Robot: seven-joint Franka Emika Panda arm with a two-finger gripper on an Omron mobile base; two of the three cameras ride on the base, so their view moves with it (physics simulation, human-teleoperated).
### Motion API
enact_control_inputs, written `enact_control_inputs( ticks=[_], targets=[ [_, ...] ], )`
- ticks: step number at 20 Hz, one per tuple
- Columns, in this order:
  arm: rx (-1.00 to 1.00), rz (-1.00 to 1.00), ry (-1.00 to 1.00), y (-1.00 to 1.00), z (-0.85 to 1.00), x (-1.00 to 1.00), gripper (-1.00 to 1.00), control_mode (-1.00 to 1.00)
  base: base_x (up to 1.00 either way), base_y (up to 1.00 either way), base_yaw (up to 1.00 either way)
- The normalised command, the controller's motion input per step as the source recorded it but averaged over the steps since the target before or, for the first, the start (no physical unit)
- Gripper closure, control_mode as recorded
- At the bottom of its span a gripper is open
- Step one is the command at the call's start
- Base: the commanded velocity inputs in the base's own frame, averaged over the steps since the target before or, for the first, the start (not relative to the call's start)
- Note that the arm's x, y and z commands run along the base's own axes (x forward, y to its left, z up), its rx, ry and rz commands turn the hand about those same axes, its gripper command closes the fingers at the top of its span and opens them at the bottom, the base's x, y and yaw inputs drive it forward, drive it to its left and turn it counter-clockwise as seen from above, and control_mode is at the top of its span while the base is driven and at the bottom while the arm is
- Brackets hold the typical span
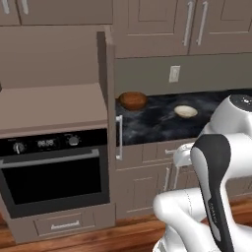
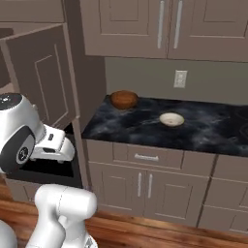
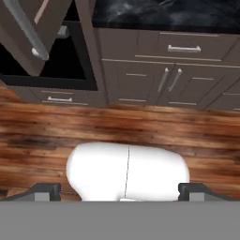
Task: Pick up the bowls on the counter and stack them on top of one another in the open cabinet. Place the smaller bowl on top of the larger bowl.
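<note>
Your gripper [image 3: 120, 191] hangs wide open, holding nothing, fingertips half cut off. Both bowls sit empty and apart on the counter [image 2: 208, 131]: larger bowl [image 1: 133, 100] left, smaller bowl [image 1: 186, 111] right.

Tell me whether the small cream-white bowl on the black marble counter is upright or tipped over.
Upright. The small cream-white bowl sits on its base on the black marble counter, and its pale inside faces up in both base views.

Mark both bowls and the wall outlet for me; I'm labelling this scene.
larger bowl [image 1: 133, 100], left base view, its outer side.
smaller bowl [image 1: 185, 111], left base view, its cream inside.
wall outlet [image 2: 180, 79], right base view, plate centre.
</note>
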Motion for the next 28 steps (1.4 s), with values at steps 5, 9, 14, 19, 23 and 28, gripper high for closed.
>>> enact_control_inputs(
  ticks=[5, 9, 14, 19, 23, 28],
  targets=[
    [0.0, 0.0, 0.0, 0.0, 0.0, 0.0, -1.0, 1.0, 0.0, -0.85, 0.0],
    [0.0, 0.0, 0.0, 0.0, 0.0, 0.0, -1.0, 1.0, 0.0, -0.76, 0.0],
    [0.0, 0.0, 0.0, 0.0, 0.0, 0.0, -1.0, 1.0, -0.05, -0.33, 0.01],
    [0.0, 0.0, 0.0, 0.0, 0.0, 0.0, -1.0, 1.0, 0.05, -0.03, 0.0],
    [0.0, 0.0, 0.0, 0.0, 0.0, 0.0, -1.0, 1.0, 0.47, -0.19, 0.0],
    [0.0, 0.0, 0.0, 0.0, 0.0, 0.0, -1.0, 1.0, 0.63, -0.28, 0.0]
  ],
)
